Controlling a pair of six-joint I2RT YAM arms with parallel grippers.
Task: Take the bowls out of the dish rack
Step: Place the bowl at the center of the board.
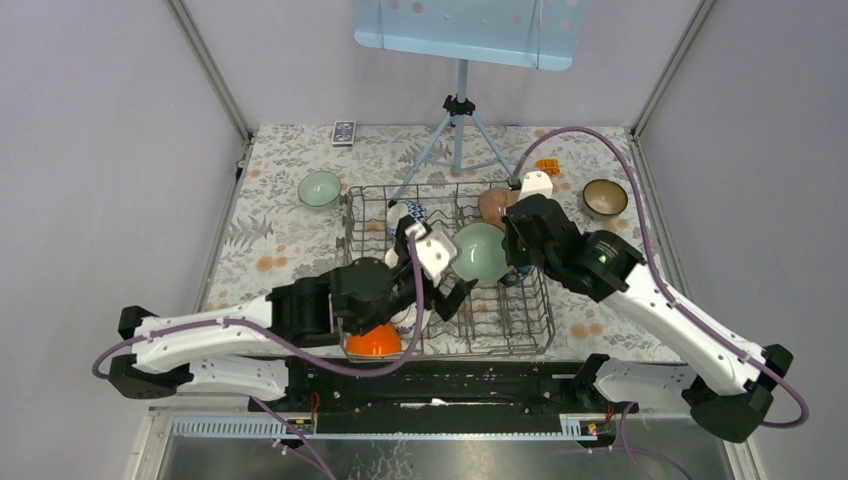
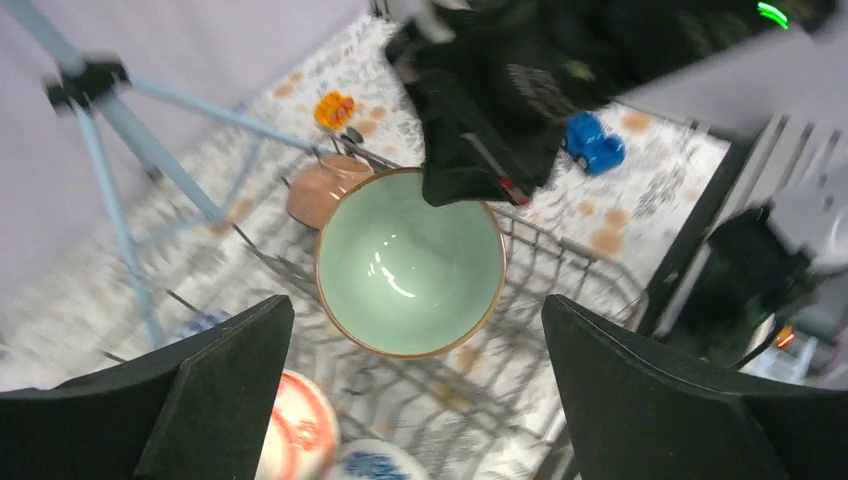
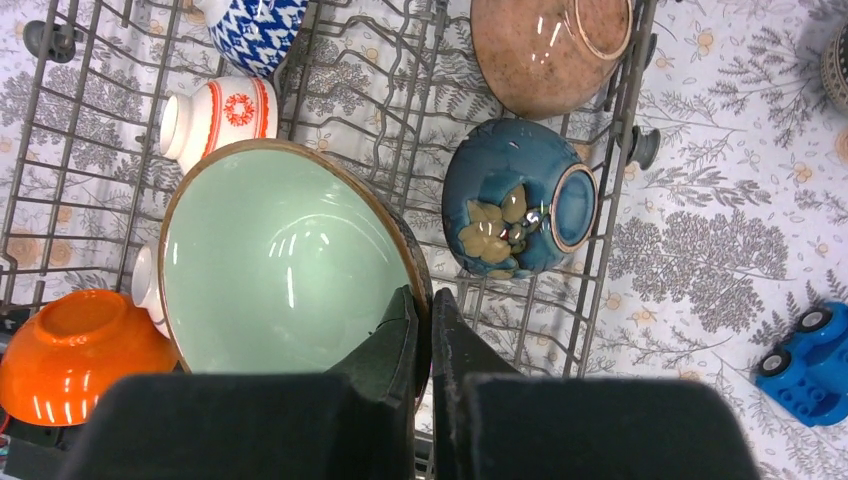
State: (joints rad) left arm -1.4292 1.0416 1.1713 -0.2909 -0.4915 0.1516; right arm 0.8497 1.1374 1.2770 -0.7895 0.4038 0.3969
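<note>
The grey wire dish rack [image 1: 547, 318] stands mid-table. My right gripper [image 3: 425, 312] is shut on the rim of a pale green bowl [image 3: 280, 270], which hangs tilted over the rack [image 3: 608, 240]; in the top view this bowl [image 1: 482, 252] sits just left of that gripper [image 1: 512, 256]. My left gripper [image 2: 415, 400] is open, its wide fingers [image 2: 215, 385] empty, facing the green bowl [image 2: 410, 262]. In the rack lie a blue flowered bowl [image 3: 515, 200], a pink-brown bowl [image 3: 550, 50], a red-and-white bowl [image 3: 220, 115] and a blue-and-white bowl [image 3: 255, 25]. An orange bowl [image 1: 373, 342] sits at the rack's near left corner.
A second pale green bowl [image 1: 319, 188] stands on the cloth left of the rack, a dark brown bowl [image 1: 605, 197] to its right. A blue-grey tripod [image 1: 458, 130] stands behind the rack. A blue toy car [image 3: 810, 365] and a small orange toy [image 1: 549, 167] lie on the cloth.
</note>
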